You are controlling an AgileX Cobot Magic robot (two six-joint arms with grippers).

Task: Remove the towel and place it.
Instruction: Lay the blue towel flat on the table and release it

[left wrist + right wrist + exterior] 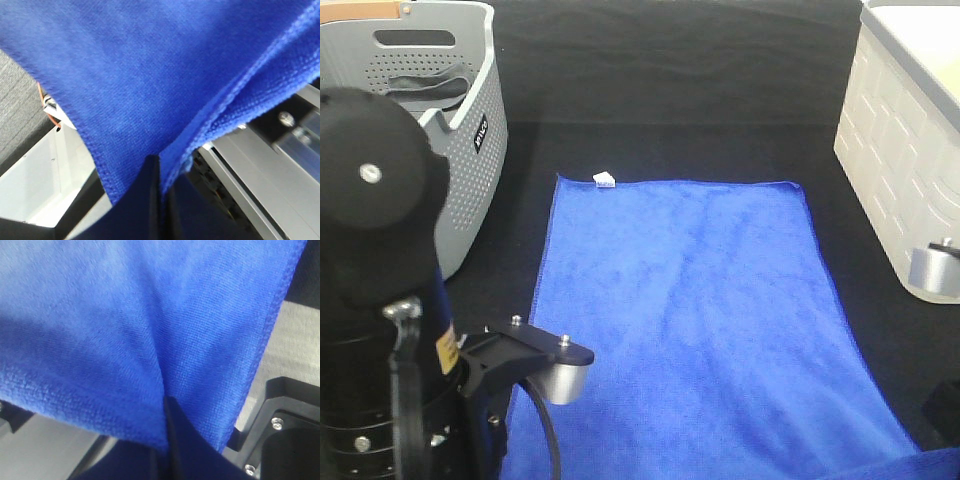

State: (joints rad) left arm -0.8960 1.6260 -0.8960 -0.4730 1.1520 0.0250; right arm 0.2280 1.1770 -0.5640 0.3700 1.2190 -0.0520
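Black tabletop [670,150] carries the towel [700,300], spread flat between a grey basket [470,170] at far left and a white crate [910,150] at right. The white tag [604,180] sits at its far-left corner. The near edge runs out of the overhead view, with a raised fold at near right. Left gripper [159,172] is clamped tight on a bunched towel edge, cloth between closed jaws. Right gripper [167,412] likewise pinches a towel fold, no gap showing.
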